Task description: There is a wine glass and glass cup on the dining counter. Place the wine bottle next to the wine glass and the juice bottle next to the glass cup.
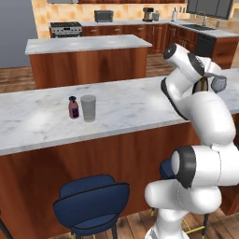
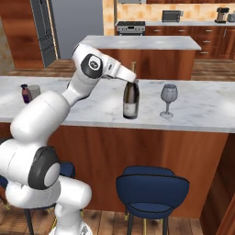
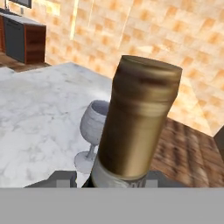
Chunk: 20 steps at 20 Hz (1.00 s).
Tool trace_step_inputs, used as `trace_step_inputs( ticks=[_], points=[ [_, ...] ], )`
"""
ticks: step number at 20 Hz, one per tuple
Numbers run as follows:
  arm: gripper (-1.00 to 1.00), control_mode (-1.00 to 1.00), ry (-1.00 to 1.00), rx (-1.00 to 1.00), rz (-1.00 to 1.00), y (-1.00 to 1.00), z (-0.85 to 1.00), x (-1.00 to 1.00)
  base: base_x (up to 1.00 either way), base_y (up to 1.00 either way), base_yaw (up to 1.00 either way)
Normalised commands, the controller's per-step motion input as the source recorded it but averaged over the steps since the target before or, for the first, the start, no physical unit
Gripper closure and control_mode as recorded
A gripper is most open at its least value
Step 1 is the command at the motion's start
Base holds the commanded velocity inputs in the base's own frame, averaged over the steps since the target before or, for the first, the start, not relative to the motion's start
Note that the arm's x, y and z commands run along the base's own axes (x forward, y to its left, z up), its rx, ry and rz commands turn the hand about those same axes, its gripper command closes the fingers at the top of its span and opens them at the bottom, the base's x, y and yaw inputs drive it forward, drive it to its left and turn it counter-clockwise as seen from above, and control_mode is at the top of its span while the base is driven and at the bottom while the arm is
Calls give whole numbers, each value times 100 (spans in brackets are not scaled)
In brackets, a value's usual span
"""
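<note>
Left base view: behind-left of the arm, high, looking forward and down over the table (image 1: 42,126); mid-range; far wall of kitchen in background.
Right base view: behind-right, same downward tilt, mid-range.
Hand view: looks along the fingers; very close on the wine bottle (image 3: 140,118) neck.
Shared: table top, wine bottle, wine glass (image 2: 168,99), juice bottle (image 1: 73,107), glass cup (image 1: 88,108).

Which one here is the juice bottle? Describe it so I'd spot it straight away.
Find the dining counter, the long marble slab with a wood front nearest the stools. Towards its left end, two small things stand close together: the juice bottle is the short, dark reddish one with a dark cap, just left of the paler, slightly taller glass cup.
</note>
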Motion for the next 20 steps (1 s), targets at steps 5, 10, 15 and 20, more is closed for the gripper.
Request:
trace_step_inputs(
  ticks=[5,10,15,20],
  points=[
    [100,-100,0,0,3,-24,-29,43,0,0,0],
    [100,-100,-1,0,3,-20,-30,42,0,0,0],
    [100,-100,0,0,3,-25,-20,44,0,0,0],
    [100,-100,0,0,3,-24,-17,38,0,0,0]
  ],
)
